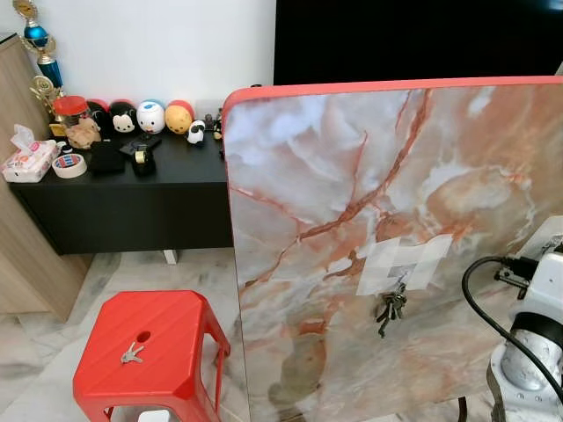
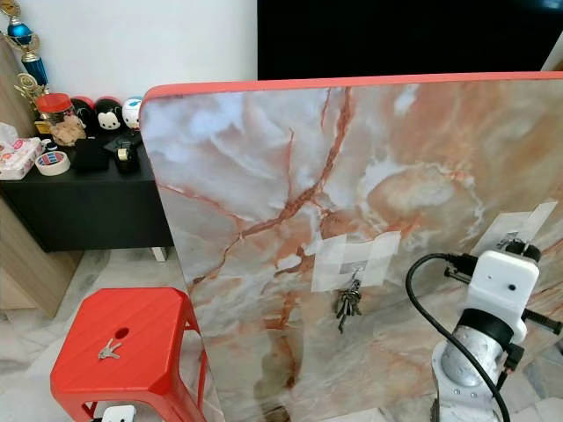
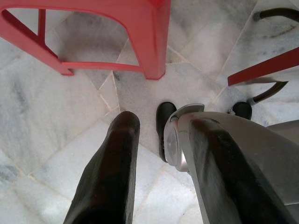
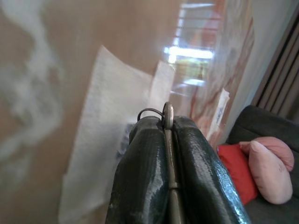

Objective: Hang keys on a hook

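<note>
Marble-patterned and edged in red, a big panel (image 1: pixel 369 220) stands upright across the room, and everything else can be placed from it. Two white tape patches are stuck on its face: one near the middle (image 2: pixel 356 260), from which a bunch of keys (image 2: pixel 347 304) hangs, and a second (image 2: pixel 519 227) toward the panel's right edge. The right gripper (image 4: pixel 168 122) is up against that second patch, its two black fingers (image 4: pixel 145 172) pressed tight together on a thin metal key ring (image 4: pixel 167 112) that pokes out between the tips; the silver right arm (image 2: pixel 479 343) with its black cable rises in front of the panel's lower right. Left of the panel stands one red plastic stool (image 1: pixel 149 343) with a few keys together (image 1: pixel 132 354) lying on its seat beside the round hole. Behind the stool, beyond the panel's left edge, a black sideboard (image 1: pixel 132 198) carries round character figures, a roll of tape (image 1: pixel 69 164), a tissue pack (image 1: pixel 28 161) and a jar with a red lid (image 1: pixel 70 110) holding brownish contents. The left gripper (image 3: pixel 161 126) hangs low over pale marble floor (image 3: pixel 46 121) near the stool's legs, its fingers spread apart and holding nothing
</note>
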You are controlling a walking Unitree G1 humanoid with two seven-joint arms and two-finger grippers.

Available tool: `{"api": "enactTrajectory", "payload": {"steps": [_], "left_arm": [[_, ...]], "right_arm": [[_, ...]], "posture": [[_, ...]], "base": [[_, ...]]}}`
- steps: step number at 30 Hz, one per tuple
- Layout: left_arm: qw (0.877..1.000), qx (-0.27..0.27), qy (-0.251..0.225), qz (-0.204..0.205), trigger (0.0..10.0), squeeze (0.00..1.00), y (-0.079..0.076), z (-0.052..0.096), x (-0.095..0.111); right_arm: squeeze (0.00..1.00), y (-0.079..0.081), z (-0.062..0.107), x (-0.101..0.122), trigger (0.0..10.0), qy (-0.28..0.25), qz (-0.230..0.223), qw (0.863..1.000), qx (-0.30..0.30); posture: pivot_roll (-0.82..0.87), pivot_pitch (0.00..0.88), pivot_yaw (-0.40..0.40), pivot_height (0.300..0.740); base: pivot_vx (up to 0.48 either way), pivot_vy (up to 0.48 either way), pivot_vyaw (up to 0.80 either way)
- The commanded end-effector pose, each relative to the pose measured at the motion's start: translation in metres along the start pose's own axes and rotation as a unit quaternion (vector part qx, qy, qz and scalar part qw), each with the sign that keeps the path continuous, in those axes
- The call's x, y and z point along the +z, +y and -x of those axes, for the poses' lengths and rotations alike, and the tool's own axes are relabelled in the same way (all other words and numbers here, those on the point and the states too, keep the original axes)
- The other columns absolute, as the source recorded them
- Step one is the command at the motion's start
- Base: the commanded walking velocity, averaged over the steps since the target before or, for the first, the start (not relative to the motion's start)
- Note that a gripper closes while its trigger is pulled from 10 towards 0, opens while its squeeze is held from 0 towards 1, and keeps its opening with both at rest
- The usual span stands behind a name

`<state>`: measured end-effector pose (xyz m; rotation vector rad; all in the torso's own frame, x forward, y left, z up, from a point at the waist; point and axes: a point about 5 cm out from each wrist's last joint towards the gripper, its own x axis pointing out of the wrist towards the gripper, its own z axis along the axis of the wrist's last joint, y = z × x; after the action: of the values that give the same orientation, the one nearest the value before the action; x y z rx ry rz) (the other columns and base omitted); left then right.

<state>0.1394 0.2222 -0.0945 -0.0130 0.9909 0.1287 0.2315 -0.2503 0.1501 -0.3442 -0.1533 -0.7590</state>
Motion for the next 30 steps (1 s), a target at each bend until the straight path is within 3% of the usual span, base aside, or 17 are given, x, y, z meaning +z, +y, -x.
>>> {"api": "enactTrajectory", "payload": {"steps": [1,30], "left_arm": [[1.000,-0.004,0.006,-0.008,10.0,0.00,-0.0018,-0.0001,-0.0014],[1.000,-0.004,0.005,-0.008,10.0,0.00,-0.0019,-0.0003,-0.0005]], "right_arm": [[0.00,0.0013,-0.0021,0.0021,10.0,-0.004,0.001,1.000,0.004],[0.00,0.0053,-0.0003,-0.0056,10.0,0.025,-0.003,1.000,0.011]], "posture": [[0.03,0.000,-0.077,0.714],[0.03,0.000,-0.074,0.714]], "base": [[0.000,0.000,0.00],[0.000,0.000,0.00]]}}
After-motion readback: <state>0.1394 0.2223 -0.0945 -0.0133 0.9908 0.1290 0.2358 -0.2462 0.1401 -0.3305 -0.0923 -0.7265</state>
